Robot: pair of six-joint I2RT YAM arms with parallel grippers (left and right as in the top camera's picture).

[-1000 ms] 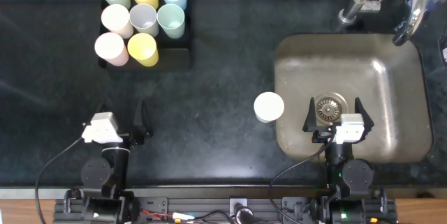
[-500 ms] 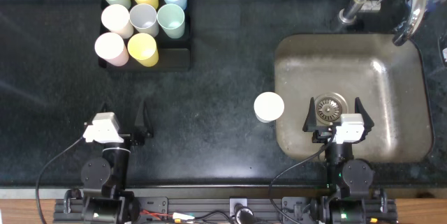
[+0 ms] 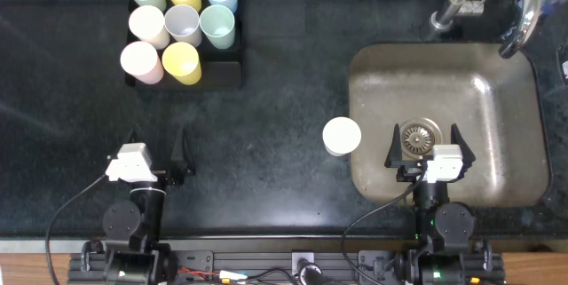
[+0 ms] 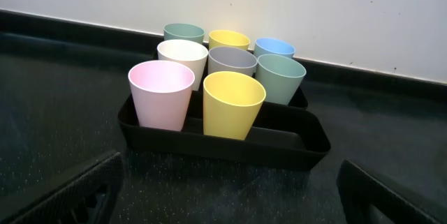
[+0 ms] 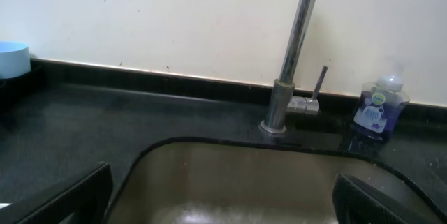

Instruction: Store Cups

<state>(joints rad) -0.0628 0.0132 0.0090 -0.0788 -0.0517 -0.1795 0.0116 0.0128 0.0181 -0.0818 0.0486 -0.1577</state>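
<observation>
8 cups [image 3: 183, 24] in a tray [image 3: 222, 74], bench's far-left corner; 1 white cup [image 3: 342, 136] beside the sink [image 3: 497, 143]. Left gripper [image 3: 157, 140] and right gripper [image 3: 425, 136]: jaws apart.

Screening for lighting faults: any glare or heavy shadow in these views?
Top view: the steel sink throws bright reflections; the dark counter shows faint sheen. Left wrist view: cups evenly lit, soft shadow inside the tray. Right wrist view: a highlight runs down the faucet; the wall is evenly lit.
</observation>
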